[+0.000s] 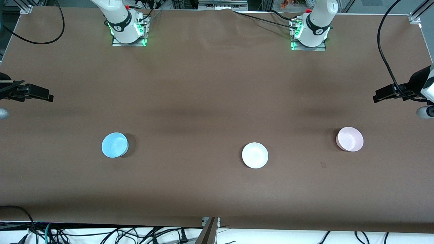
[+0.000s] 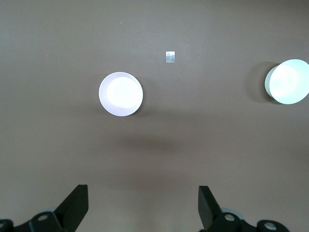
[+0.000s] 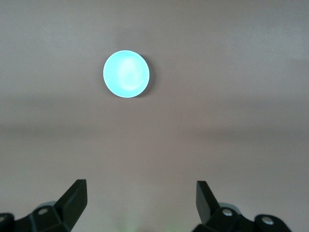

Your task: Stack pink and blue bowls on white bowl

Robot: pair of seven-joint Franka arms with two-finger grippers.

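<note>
Across the brown table (image 1: 217,84) three bowls sit in a row, well apart: the blue bowl (image 1: 115,145) toward my right arm's end, the white bowl (image 1: 255,155) between, slightly nearer the front camera, the pink bowl (image 1: 350,139) toward my left arm's end. That spread gives each arm one bowl to fetch, I judge. My left gripper (image 2: 142,205) hangs high over its end with jaws spread wide, holding nothing; my right gripper (image 3: 141,203) likewise over its end. Both arms wait. From the front, only dark edges of my hands show. My left wrist view reveals a small tape scrap (image 2: 170,56) clearly.
</note>
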